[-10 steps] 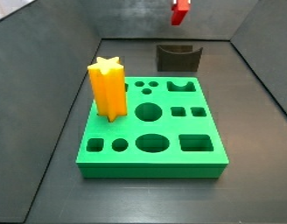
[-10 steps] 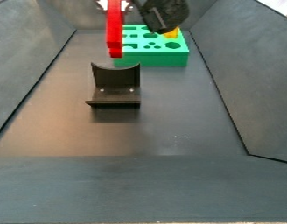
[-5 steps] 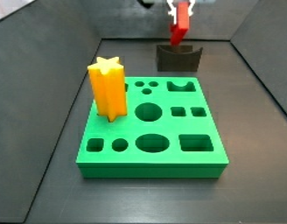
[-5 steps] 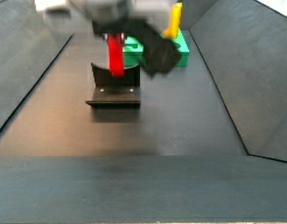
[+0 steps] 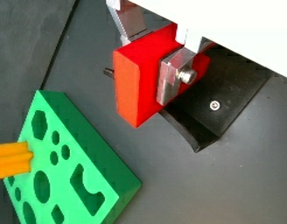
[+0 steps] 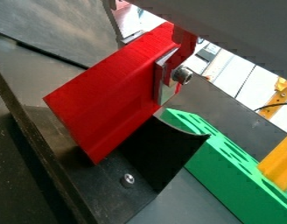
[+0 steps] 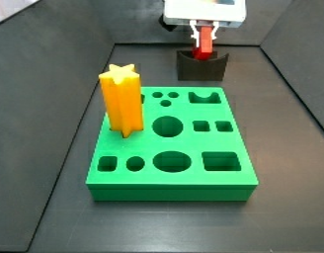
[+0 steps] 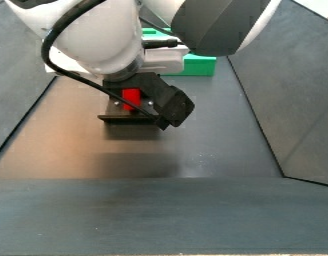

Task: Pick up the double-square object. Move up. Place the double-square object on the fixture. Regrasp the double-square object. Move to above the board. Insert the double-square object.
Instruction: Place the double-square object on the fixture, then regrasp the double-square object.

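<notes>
- The gripper (image 7: 202, 33) hangs low over the fixture (image 7: 202, 67) at the far end of the floor, roughly at twelve o'clock from the board (image 7: 172, 146) in a side view.
- Its fingers (image 5: 178, 73) pinch the double-square object (image 5: 143, 73), a bright red stepped block; in both wrist views one silver finger plate lies flat against the red face, with a screw head showing on it.
- In a side view the red piece (image 7: 201, 41) leans at a slant between the fingers, its lower end reaching into the notch at the top of the dark fixture; whether it touches the fixture's surface I cannot tell.
- In a wrist view the red piece (image 6: 116, 98) sits directly against the fixture (image 6: 171, 147), whose base plate shows a screw.
- From the opposite side view the robot's arm covers most of the scene; only a small red patch (image 8: 131, 97) of the piece shows above the fixture (image 8: 128, 118).
- The green board lies flat, well apart from the fixture toward six o'clock, with round, square and other cut-outs open.
- A tall yellow star prism (image 7: 121, 98) stands upright in the board near its nine o'clock edge.
</notes>
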You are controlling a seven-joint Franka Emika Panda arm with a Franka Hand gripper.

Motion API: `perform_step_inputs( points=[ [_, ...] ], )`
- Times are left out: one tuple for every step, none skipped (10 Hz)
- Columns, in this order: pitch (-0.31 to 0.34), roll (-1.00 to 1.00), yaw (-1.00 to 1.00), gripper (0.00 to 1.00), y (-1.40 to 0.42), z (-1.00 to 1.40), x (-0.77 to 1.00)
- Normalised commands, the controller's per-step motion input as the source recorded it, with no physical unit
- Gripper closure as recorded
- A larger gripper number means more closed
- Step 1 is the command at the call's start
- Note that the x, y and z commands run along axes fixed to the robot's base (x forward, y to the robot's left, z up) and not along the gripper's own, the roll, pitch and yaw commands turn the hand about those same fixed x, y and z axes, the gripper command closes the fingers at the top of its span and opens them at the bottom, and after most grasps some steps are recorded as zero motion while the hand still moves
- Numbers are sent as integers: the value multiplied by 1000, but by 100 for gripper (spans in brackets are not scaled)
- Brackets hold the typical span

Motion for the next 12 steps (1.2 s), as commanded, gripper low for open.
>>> perform_step_inputs(
  points=[
    [-23,-96,-151,100,51,-631,84],
    [-24,-95,-131,100,52,-631,84],
    [-24,-95,-118,100,51,-631,83],
    [-23,-96,-90,100,48,-631,82],
    [-23,-96,-81,100,48,-630,82],
    [0,0,0,100,-500,-167,0],
    [0,0,0,0,0,0,0],
    [55,-39,12,0,0,1000,0],
    [58,-36,13,0,2,1000,-4],
    [63,-13,6,0,7,1000,-20],
    [60,2,-5,0,7,1000,-24],
    [58,13,-15,0,9,1000,-32]
  ],
)
